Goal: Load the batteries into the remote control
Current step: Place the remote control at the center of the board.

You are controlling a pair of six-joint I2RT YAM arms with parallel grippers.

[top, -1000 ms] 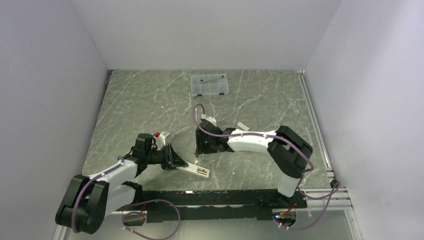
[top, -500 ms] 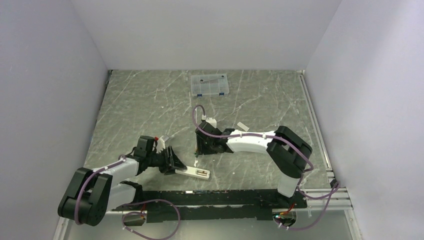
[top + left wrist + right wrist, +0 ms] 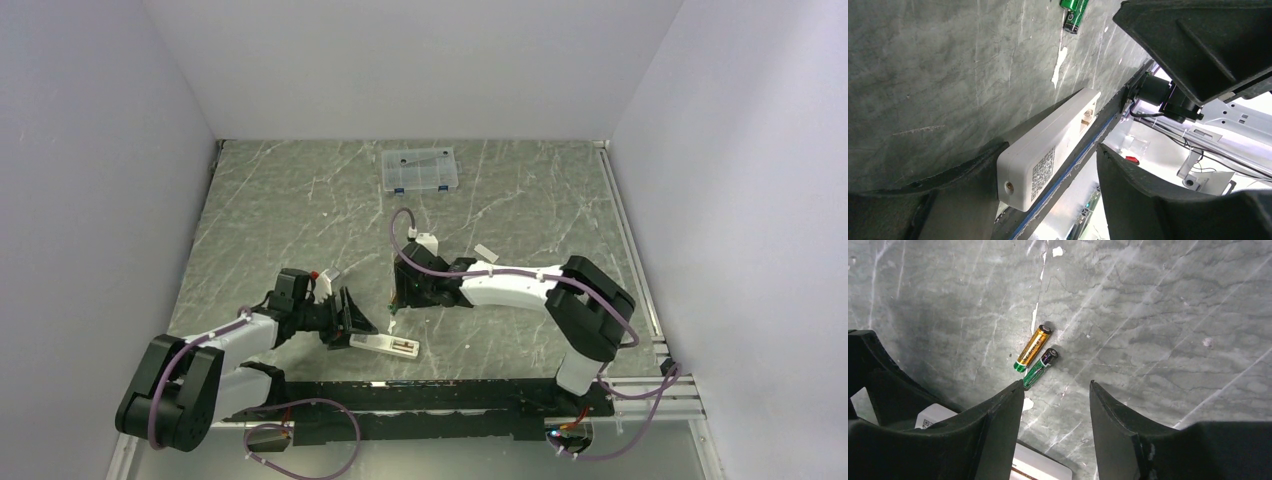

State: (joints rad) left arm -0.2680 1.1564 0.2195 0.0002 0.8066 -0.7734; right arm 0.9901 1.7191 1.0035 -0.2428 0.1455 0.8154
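Note:
The white remote control (image 3: pixel 387 346) lies back up on the table near the front edge, its open battery compartment facing up. In the left wrist view the remote (image 3: pixel 1048 150) shows a QR code, and its end lies between my open left gripper's (image 3: pixel 1058 190) fingers, close to the left one. Two batteries, one copper-orange (image 3: pixel 1033 347) and one black-green (image 3: pixel 1040 367), lie side by side on the table just ahead of my open, empty right gripper (image 3: pixel 1055 390). Its left fingertip (image 3: pixel 1018 390) is next to the black-green battery. The left gripper (image 3: pixel 358 322) and right gripper (image 3: pixel 398 303) are close together.
A clear plastic compartment box with blue latches (image 3: pixel 420 170) stands at the back of the table. A small flat white cover piece (image 3: pixel 485 251) lies behind the right arm. The table's front rail (image 3: pixel 440 385) runs just in front of the remote.
The left gripper has opened and drawn back a little from the remote, which now lies flat. The right gripper has shifted slightly away from the batteries.

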